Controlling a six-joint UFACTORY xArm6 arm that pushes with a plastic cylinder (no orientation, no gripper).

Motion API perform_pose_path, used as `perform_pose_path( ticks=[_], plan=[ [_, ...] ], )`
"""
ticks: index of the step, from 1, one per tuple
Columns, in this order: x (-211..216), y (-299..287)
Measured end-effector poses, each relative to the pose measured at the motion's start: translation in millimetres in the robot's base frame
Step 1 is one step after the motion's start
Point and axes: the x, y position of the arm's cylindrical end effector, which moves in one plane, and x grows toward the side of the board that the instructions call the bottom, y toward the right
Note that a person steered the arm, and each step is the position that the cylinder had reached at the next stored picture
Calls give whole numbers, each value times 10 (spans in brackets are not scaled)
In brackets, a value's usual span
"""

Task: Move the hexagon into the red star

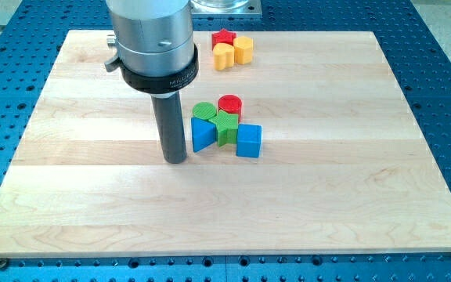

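The red star (224, 36) lies near the view's top, just right of centre. A yellow block that looks like the hexagon (243, 48) touches the star's lower right side. A second yellow block, perhaps a heart (223, 56), sits just below the star and against the hexagon. My tip (176, 160) rests on the board well below them, towards the view's left. It stands just left of a blue triangle (202, 135), close to it.
A cluster sits right of my tip: a green round block (203, 110), a red cylinder (229, 104), a green star (226, 126), the blue triangle and a blue cube (249, 141). The wooden board (77, 196) ends on a blue perforated table (445, 47).
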Motion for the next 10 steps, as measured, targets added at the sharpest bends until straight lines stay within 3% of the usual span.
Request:
perform_pose_path(
  ticks=[3, 5, 7, 8, 10],
  plan=[
    [-64, 109],
    [-1373, -204],
    [-1482, 1338],
    [-1925, 1561],
    [-2425, 1282]
  ],
)
